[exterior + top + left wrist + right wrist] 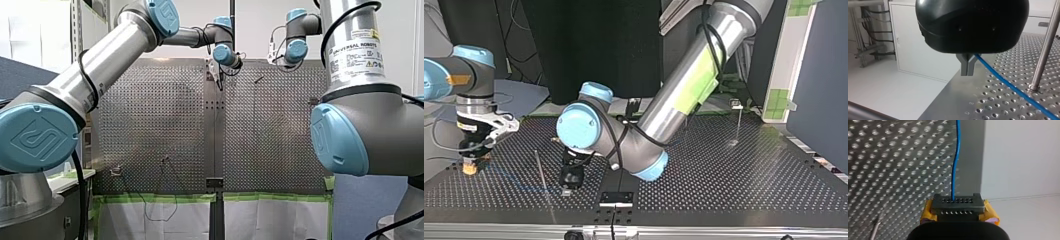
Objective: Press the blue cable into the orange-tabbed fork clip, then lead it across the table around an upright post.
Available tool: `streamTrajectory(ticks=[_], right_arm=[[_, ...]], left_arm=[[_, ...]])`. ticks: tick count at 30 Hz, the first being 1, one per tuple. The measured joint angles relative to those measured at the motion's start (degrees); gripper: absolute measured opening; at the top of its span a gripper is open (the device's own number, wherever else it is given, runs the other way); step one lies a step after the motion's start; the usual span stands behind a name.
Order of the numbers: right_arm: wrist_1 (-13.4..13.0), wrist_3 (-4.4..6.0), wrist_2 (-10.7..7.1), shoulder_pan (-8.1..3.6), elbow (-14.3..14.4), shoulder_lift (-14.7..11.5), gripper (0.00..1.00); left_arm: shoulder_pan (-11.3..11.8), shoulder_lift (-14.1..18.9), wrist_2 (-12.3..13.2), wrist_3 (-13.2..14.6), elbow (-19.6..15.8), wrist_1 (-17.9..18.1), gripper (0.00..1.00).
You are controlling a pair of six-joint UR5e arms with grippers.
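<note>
Left claw [967,73]: It has a black housing and two metal fingers pressed together with no gap. The cable [1010,85] comes out at their side, so I read this claw as clamped on it.
Right claw [955,206]: Its dark fingertips sit closed as one block, with yellow pads on either side. The cable comes out of the block's middle, so I read it as gripped there.
Cable: It is thin and blue. From my left claw it slopes down and away, low over the surface [724,185]. From my right claw it runs straight ahead, along the surface's edge. In the top view it shows only as a faint blue line between the two claws.
Post [1045,50]: This upright metal rod is set in the surface near my left claw. The cable passes close by its foot, and I cannot tell whether they touch.
Far post [739,125]: A second thin rod stands at the top view's right, well apart from both claws.
Clip: I cannot pick it out. An orange piece under my right claw in the top view could be the clip or a pad.
Arms: In the top view my left arm [684,90] reaches past the middle. My right arm [471,90] hangs at the view's left edge.
</note>
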Motion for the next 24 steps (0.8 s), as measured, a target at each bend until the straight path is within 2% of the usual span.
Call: streamTrajectory(ticks=[6, 12, 18, 24], right_arm=[[-1.25, 1.36, 0.02, -0.57, 2.13, 0.23, 0.00], [-4.47, 3.22, -0.27, -1.09, 4.27, 0.89, 0.00], [-6.91, 3.56, -1.03, -1.18, 4.68, 3.16, 0.00], [-7.78, 3.59, -1.82, -1.19, 4.78, 5.21, 0.00]], left_arm=[[-0.75, 0.00, 0.07, 0.30, -2.46, 2.80, 0.01], [-0.80, -0.32, 0.28, 0.47, -5.52, 5.91, 0.01], [-0.47, -2.53, 0.86, 0.48, -8.59, 7.96, 0.01], [-0.64, -5.25, 1.00, 0.74, -8.69, 6.70, 0.01]])
